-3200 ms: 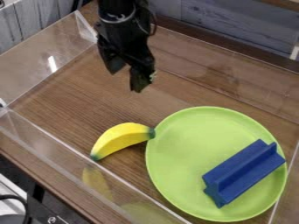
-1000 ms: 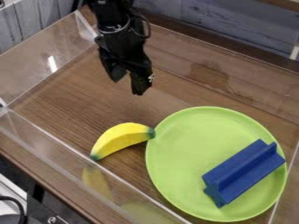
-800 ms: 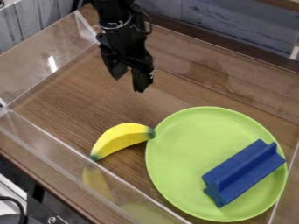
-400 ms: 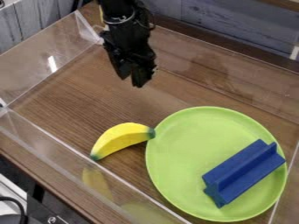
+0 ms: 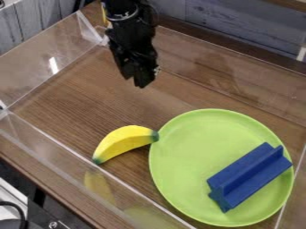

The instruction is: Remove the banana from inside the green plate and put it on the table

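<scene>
Banana lies on table, tip just beside green plate. My pincer empty, jaw gap unreadable; best lift straight up, clear of everything

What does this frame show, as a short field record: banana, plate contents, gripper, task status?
banana: lying on the table, just left of the green plate, tip at its rim
plate contents: blue block only
gripper: pointing down, above the table behind the banana, holding nothing; jaw state unclear
walls: clear acrylic wall around the table
task status: banana appears already out of the plate
</scene>
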Robot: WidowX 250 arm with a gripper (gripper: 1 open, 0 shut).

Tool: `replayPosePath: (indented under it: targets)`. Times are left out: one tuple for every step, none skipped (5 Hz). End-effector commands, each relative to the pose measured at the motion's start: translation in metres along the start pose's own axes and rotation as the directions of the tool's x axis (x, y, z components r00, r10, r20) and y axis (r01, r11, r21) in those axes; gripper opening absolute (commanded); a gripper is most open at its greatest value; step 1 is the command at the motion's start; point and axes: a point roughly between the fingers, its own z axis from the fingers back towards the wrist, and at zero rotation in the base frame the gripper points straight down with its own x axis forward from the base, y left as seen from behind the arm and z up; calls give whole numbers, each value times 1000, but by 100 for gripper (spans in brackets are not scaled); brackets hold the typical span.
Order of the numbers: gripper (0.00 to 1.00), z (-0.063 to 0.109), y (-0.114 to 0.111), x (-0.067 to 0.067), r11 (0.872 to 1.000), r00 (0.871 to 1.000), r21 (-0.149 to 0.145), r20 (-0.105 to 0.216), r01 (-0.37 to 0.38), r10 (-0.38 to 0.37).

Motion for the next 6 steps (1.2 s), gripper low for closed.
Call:
replayPosePath:
  targets:
    - [100, 15, 10, 7, 998, 997, 6, 37, 63, -63]
    - [100, 24, 3, -2, 996, 995, -13, 54, 90, -89]
    - [100, 21, 1, -20, 1000, 998, -14, 63, 23, -22]
    - [100, 14, 3, -30, 999, 997, -3, 71, -40, 40]
    - [100, 8, -7, -21, 998, 995, 8, 74, -61, 61]
    - [100, 1, -17, -15, 997, 995, 10, 73, -75, 74]
